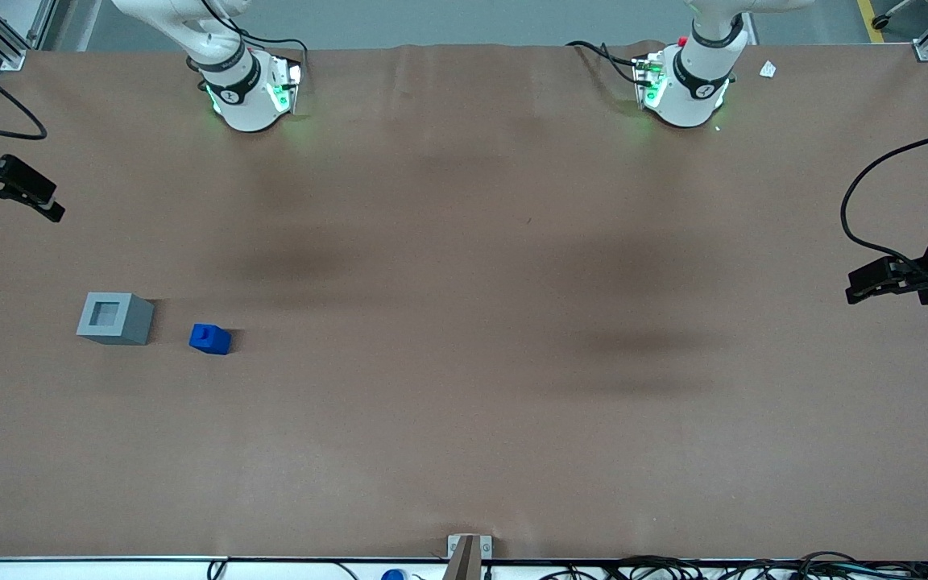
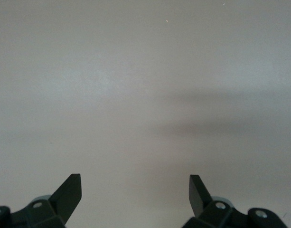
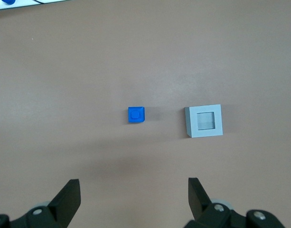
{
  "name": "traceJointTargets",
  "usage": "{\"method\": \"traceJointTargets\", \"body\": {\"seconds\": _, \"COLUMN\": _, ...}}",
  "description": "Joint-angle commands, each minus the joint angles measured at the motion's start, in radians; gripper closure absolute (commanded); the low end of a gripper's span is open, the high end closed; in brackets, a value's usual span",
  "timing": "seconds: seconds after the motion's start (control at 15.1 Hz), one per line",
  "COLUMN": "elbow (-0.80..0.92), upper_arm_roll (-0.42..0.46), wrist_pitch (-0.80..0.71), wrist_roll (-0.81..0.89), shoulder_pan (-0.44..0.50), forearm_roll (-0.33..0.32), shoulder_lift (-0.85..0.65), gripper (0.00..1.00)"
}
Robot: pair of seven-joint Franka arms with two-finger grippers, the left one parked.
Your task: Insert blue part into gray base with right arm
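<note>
The blue part [image 1: 210, 339] lies on the brown table cover with its stub up, close beside the gray base [image 1: 115, 318], toward the working arm's end of the table. The base's square recess faces up and holds nothing. My right gripper [image 1: 45, 201] hangs high above the table edge, farther from the front camera than both blocks. The right wrist view looks down on the blue part [image 3: 136, 115] and the gray base [image 3: 204, 121], a small gap apart. The gripper [image 3: 134, 187] is open and empty there, well above them.
The brown table cover [image 1: 464, 362] spans the whole table. A small metal bracket [image 1: 470, 549] and cables sit along the edge nearest the front camera. A white paper scrap [image 1: 768, 70] lies near the parked arm's base.
</note>
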Motion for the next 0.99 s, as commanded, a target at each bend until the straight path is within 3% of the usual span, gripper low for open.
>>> {"method": "traceJointTargets", "body": {"seconds": 0.0, "elbow": 0.016, "upper_arm_roll": 0.011, "wrist_pitch": -0.016, "wrist_roll": 0.007, "shoulder_pan": -0.013, "forearm_roll": -0.011, "shoulder_lift": 0.009, "gripper": 0.00}}
{"method": "traceJointTargets", "body": {"seconds": 0.93, "elbow": 0.004, "upper_arm_roll": 0.016, "wrist_pitch": -0.020, "wrist_roll": 0.015, "shoulder_pan": -0.009, "forearm_roll": -0.011, "shoulder_lift": 0.074, "gripper": 0.00}}
